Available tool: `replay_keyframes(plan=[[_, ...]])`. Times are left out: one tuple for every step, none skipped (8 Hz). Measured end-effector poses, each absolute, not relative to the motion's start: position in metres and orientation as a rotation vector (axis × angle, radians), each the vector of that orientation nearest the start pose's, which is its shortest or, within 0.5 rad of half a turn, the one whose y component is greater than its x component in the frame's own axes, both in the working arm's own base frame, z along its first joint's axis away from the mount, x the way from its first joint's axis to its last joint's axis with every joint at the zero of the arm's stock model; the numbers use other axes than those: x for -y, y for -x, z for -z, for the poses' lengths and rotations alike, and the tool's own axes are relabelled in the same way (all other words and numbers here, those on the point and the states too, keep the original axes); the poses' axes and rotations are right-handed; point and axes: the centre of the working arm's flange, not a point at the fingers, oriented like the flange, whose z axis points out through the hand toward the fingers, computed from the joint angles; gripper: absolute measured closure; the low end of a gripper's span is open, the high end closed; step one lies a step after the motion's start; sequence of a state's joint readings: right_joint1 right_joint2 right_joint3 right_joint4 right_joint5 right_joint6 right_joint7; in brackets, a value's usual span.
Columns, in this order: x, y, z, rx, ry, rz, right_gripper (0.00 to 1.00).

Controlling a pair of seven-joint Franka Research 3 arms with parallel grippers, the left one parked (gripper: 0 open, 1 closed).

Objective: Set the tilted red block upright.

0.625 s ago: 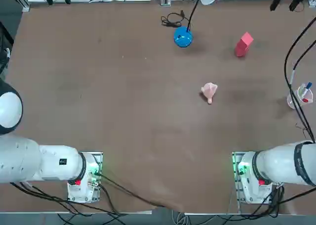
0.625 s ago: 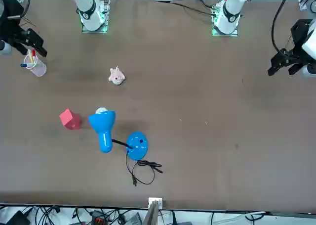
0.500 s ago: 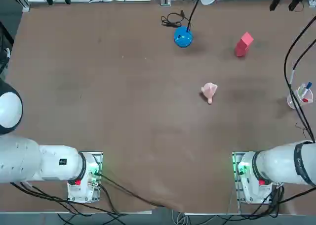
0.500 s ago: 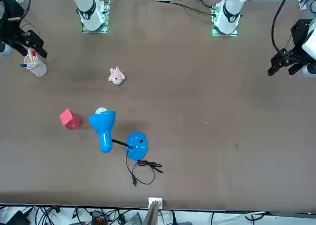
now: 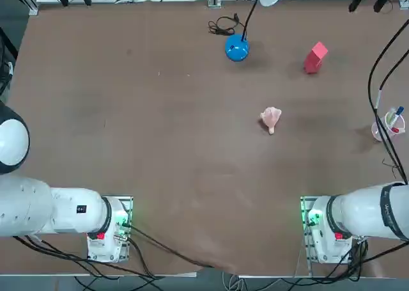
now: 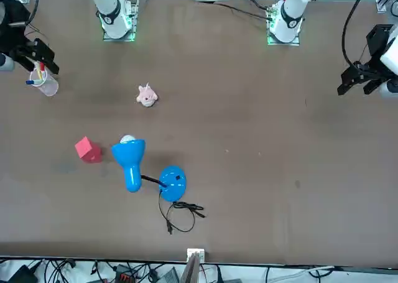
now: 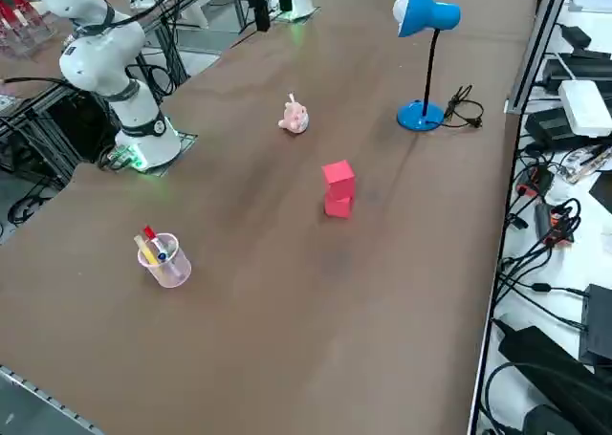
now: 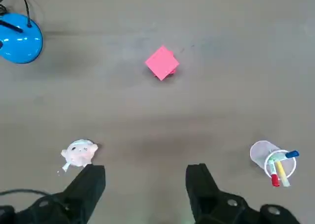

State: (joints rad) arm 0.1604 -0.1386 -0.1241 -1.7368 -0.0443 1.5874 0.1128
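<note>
Top view: brown tabletop [image 5: 160,144] with the red block [image 5: 315,57] far out in the right half, leaning, long axis tipped away from vertical. Blue lamp base [image 5: 237,48] well to its left with a coiled black cord [image 5: 222,27] beside; pale pink toy [image 5: 271,118] nearer the robot, between block and arm base. Clear cup of pens [image 5: 389,125] at the right edge. Nothing touching the block; bare surface all around it.

Front view: red block [image 6: 87,149] at the left, just beside the blue lamp head [image 6: 129,152], apart from it. Pink toy [image 6: 147,96] farther toward the arm bases. Cup of pens [image 6: 43,82] near the left edge, with the right pincer [image 6: 42,57] dark above it, raised off the surface.

Right side view: red block [image 7: 338,188] mid-table, clearly tilted, top leaning off its footing. Lamp [image 7: 426,53] standing upright beyond it; pink toy [image 7: 293,117] beyond and slightly left of the block; cup of pens [image 7: 164,257] nearer the camera, well apart.

Right wrist view: right pincer [image 8: 145,184] spread wide, gripping nothing, well short of the red block [image 8: 162,63] seen from above as a diamond. Pink toy [image 8: 78,153] just beside one finger [image 8: 91,182]; cup of pens [image 8: 273,159] off to the other side; blue lamp base [image 8: 19,37] at the far corner
</note>
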Motion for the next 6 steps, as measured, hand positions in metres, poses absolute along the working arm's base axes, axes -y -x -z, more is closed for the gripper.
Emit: replay_keyframes(plan=[[-0.011,-0.517,-0.614,-0.093,3.170,-0.023,0.00],[-0.012,-0.527,-0.601,-0.035,3.175,-0.027,0.00],[-0.014,-0.543,-0.582,0.036,3.180,-0.018,0.00],[-0.013,-0.563,-0.557,0.096,3.185,-0.007,0.00],[-0.005,-0.583,-0.528,0.143,3.191,-0.004,0.00],[0.006,-0.599,-0.497,0.210,3.194,-0.021,0.00]])
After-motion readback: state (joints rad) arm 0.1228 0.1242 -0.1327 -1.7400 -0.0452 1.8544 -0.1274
